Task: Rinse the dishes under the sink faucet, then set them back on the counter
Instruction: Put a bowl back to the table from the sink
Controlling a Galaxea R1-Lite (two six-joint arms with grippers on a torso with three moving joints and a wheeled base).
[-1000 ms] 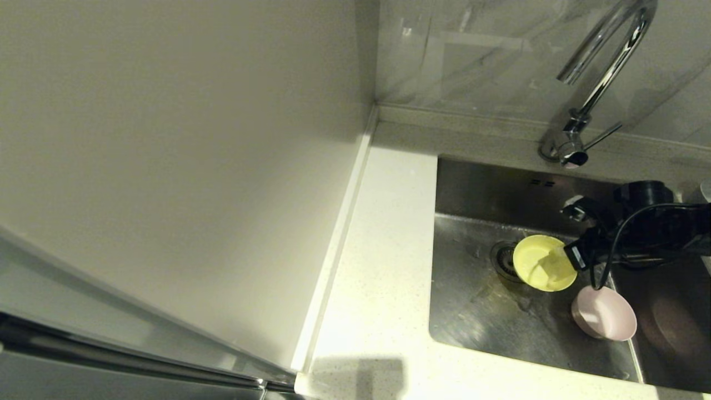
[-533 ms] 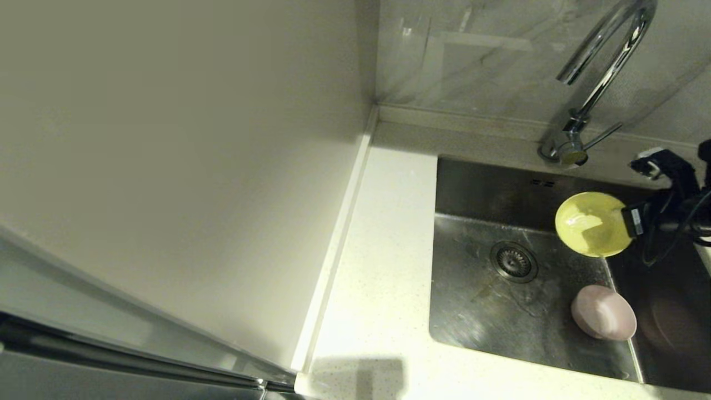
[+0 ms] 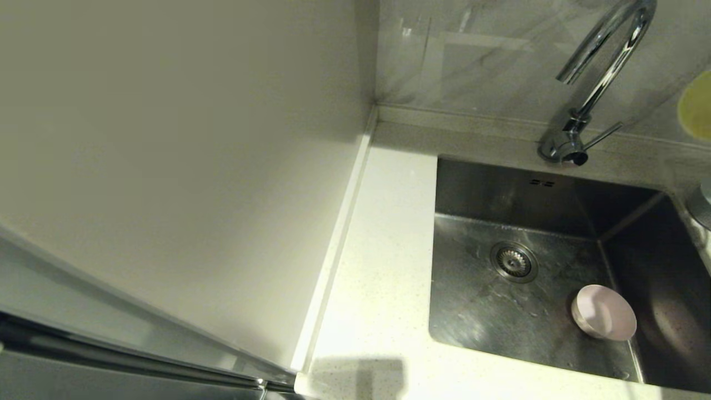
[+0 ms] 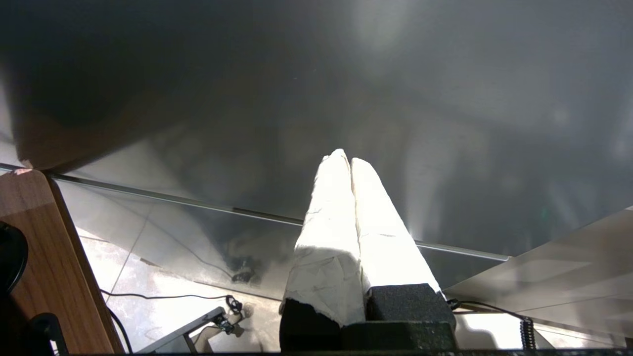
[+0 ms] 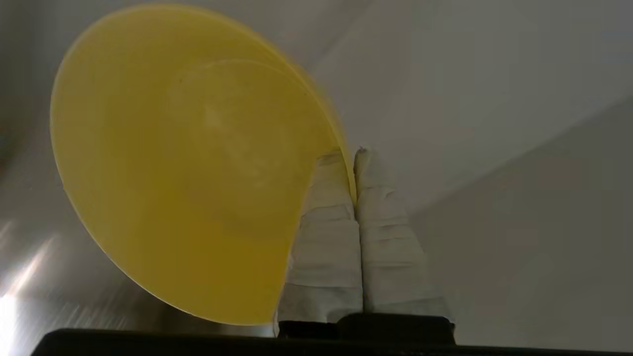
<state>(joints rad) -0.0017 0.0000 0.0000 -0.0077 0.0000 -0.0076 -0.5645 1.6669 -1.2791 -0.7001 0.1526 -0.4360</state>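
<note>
- The right gripper (image 5: 352, 163) has its fingers (image 5: 326, 232) pinched tight on the rim of the yellow-green bowl (image 5: 188, 163), one finger inside the wall and one outside, so the bowl stands out to one side of them, its hollow facing the wrist camera.
- Beyond those fingers lies only pale wall and a blurred metallic surface; nothing is touching the bowl but the fingers.
- In the head view only an edge of the yellow-green bowl (image 3: 697, 105) shows at the far right, up beside the faucet (image 3: 602, 66) and well above the sink (image 3: 500, 189); the arm itself is out of that view.
- The pale pink bowl (image 3: 604, 311) sits on the sink floor, near the front right corner and apart from the drain (image 3: 514, 261). No third bowl is visible.
- The left gripper (image 4: 350, 160) hangs parked away from the sink, its fingers pressed together on nothing.
- Judged step: the yellow-green bowl is being carried out of the sink toward the bench on the right, which lies out of view; no water is seen running.
- The next move calls for lowering the bowl level onto the bench before the fingers let go, then reaching for the pink bowl.
- The bare bench (image 3: 383, 266) left of the sink holds no dishes.
</note>
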